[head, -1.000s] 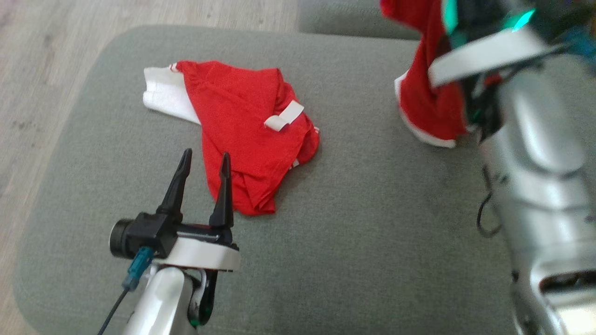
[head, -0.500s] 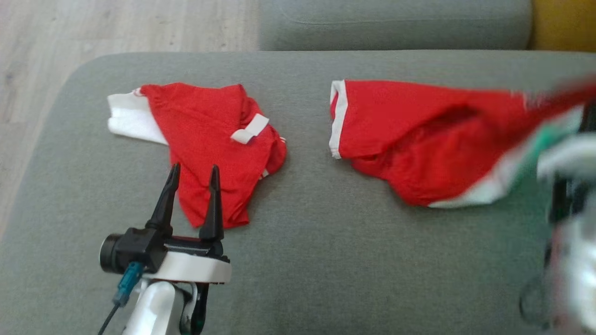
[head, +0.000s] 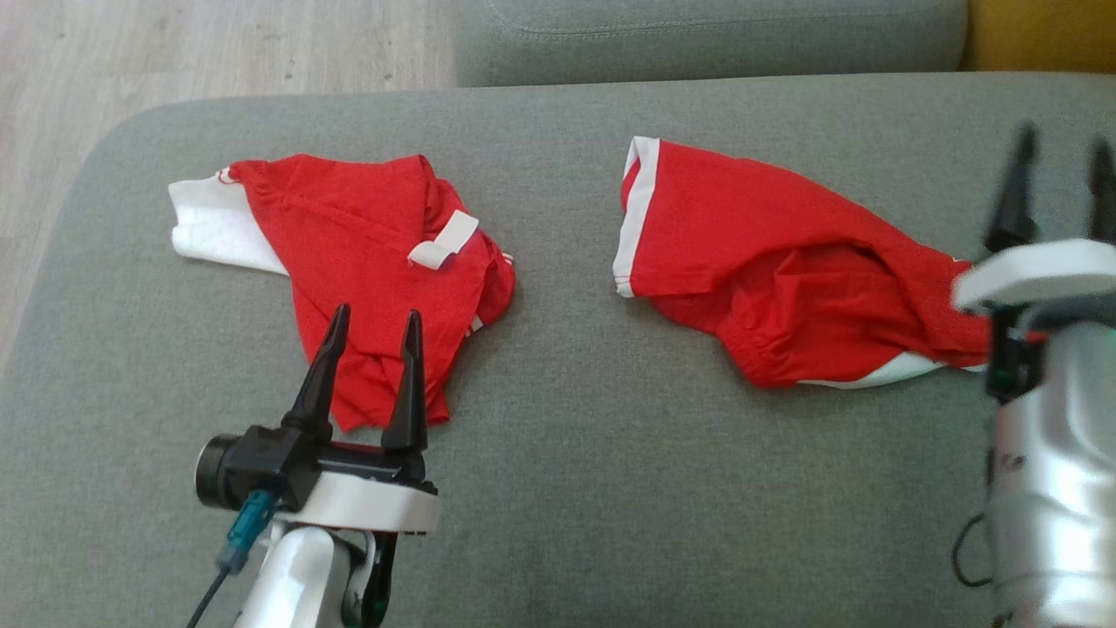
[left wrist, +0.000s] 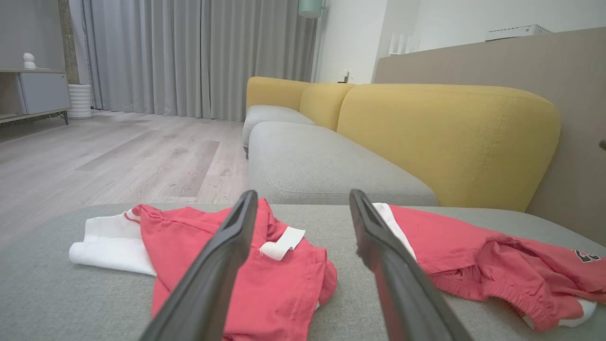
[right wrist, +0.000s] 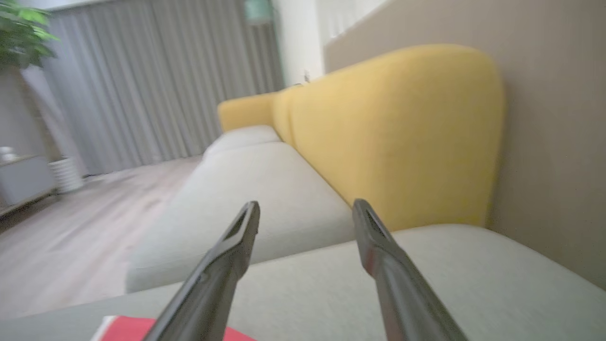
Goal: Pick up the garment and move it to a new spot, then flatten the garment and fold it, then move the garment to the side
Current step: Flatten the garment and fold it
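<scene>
A red garment (head: pixel 767 270) with white trim lies spread on the right half of the grey sofa seat (head: pixel 575 488); it also shows in the left wrist view (left wrist: pixel 473 251), and its edge in the right wrist view (right wrist: pixel 123 329). My right gripper (head: pixel 1062 148) stands open just past its right end, with nothing between its fingers (right wrist: pixel 307 204). My left gripper (head: pixel 376 314) is open and empty, its tips over the near edge of a second crumpled red and white garment (head: pixel 366 244) on the left (left wrist: pixel 227 265). In its own wrist view, the left gripper (left wrist: pixel 303 193) looks between the two garments.
Wooden floor (head: pixel 174 52) lies beyond the seat's rounded left edge. Another grey seat cushion (head: pixel 697 35) adjoins at the back, and a yellow backrest (left wrist: pixel 450 137) runs along the right. Bare seat lies between the garments and along the front.
My right gripper has opened and let go of the garment, which was hanging from it and now lies spread on the seat. The head camera has shifted. The left gripper has stayed open.
</scene>
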Controlling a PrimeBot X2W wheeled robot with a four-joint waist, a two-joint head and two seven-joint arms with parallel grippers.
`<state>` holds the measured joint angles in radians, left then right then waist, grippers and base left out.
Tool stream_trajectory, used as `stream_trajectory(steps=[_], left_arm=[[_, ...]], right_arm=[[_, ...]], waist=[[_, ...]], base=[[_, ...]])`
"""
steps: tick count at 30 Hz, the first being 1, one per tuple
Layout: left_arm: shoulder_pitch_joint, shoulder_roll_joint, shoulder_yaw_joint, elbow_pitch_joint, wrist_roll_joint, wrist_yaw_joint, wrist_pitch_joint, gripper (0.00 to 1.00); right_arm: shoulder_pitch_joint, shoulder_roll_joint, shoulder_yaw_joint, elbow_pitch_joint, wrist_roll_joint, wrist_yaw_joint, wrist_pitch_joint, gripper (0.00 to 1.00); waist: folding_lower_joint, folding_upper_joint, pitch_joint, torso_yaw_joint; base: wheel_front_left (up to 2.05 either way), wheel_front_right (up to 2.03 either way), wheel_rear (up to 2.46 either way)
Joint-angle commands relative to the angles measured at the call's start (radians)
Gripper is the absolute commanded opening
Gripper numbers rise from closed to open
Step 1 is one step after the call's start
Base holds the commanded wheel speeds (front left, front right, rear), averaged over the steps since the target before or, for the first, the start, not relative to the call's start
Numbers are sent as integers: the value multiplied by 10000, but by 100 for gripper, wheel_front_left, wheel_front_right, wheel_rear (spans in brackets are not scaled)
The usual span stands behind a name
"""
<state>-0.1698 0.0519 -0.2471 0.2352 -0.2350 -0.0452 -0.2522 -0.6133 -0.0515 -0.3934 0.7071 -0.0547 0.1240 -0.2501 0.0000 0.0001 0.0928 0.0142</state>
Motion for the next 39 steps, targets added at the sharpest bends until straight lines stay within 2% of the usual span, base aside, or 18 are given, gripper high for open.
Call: stream_trajectory(steps=[1,4,7,11,17,21,29,34,39], left_arm=[[-414,5,265,-292,60,-38,-95,100],[-390,-1,274,-313,24,-13,-95,100],[-373,-5,282,-332,5,6,-95,100],[-349,-9,280,-349,-3,10,-95,100],[-431,-12,217,-343,33,-11,-95,100],[-590,-14,132,-339,34,-53,-95,100],[-923,-15,-189,-242,-240,2,-95,100],[-1083,-15,-429,-172,-426,79,-95,100],[-1236,-16,-566,-175,-557,150,-95,100]], right_arm=[[33,13,814,-747,310,67,-109,100],[1222,13,2831,-2468,1083,67,-112,100],[2526,13,4213,-3832,1377,67,-113,100],[3837,13,5107,-4638,1438,67,-114,100],[4258,13,5317,-4965,1178,67,-115,100],[3853,13,5370,-4668,480,67,-51,100],[2389,13,6069,-3011,-1881,67,1342,100],[1502,13,6000,-1695,-3001,67,1935,100],[830,13,5762,-782,-3734,67,1977,100]], waist=[[0,-1,-19,23],[0,-1,-69,62],[0,-1,-100,117],[0,-1,-66,209],[0,-1,206,435],[0,-1,537,702],[0,-1,1150,1363],[0,-1,1374,1761],[0,-1,1563,2063]], base=[[0,0,0],[0,0,0],[0,0,0],[0,0,0],[0,0,0],[0,0,0],[0,0,0],[0,0,0],[0,0,0]])
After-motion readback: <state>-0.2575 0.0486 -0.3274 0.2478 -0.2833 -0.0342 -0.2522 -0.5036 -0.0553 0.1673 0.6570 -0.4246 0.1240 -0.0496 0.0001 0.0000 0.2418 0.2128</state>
